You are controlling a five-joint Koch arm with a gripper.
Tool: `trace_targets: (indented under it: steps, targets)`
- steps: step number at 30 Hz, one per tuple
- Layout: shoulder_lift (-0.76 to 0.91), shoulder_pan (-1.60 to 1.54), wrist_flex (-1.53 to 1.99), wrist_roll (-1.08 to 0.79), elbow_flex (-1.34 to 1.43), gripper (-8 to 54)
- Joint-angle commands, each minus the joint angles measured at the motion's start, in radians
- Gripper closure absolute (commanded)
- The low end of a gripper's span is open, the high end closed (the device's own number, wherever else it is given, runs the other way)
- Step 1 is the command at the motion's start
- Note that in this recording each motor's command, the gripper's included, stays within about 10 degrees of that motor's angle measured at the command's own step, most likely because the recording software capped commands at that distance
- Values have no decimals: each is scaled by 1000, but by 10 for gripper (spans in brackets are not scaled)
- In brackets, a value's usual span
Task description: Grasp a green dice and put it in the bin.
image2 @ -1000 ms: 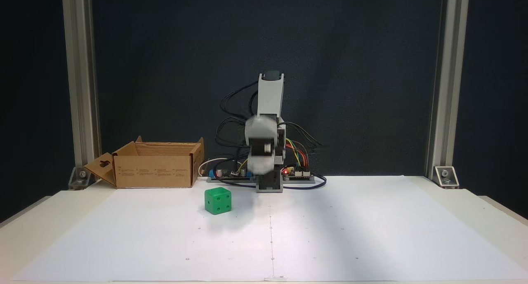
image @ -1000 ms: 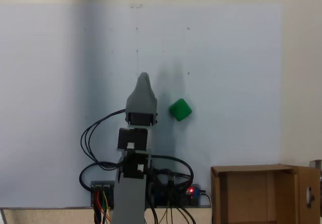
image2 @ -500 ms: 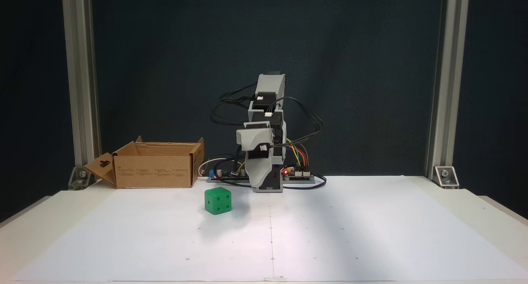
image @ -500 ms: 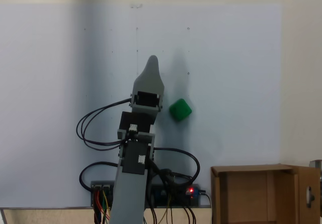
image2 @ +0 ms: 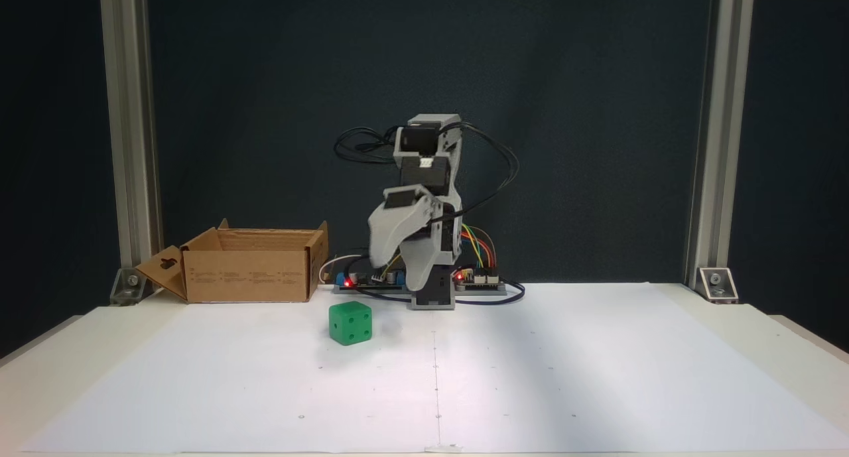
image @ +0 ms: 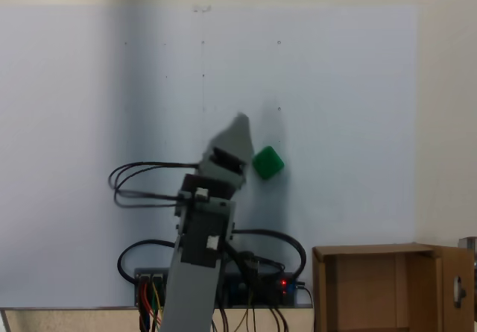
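Note:
The green dice (image: 267,162) (image2: 350,323) rests on the white paper, showing pips on its front face. My grey gripper (image2: 396,278) hangs above the table, behind and to the right of the dice in this front fixed view, not touching it. Its jaws stand apart, one swung out to the left. From above, the gripper (image: 240,123) is blurred and its tip lies just left of the dice. The bin (image2: 249,274) (image: 373,287) is a brown cardboard box with open flaps, standing beside the arm's base.
Circuit boards with red lights and coloured wires (image2: 477,278) sit at the arm's base, and black cables (image: 141,183) loop off the arm. Aluminium posts (image2: 129,145) (image2: 713,145) stand at the table's back corners. White paper (image2: 564,364) covers the table.
The arm has turned toward the dice and the gripper has tilted toward it. Its jaws are as far apart as before. The dice and the bin have not moved.

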Motion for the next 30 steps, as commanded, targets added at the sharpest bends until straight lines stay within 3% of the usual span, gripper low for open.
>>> trace_targets:
  steps: [1,9,30]
  targets:
    - [9,64,159,63,-97,47]
    - [-38,117,613,63,-324,46]
    - [-233,262,706,63,-664,46]
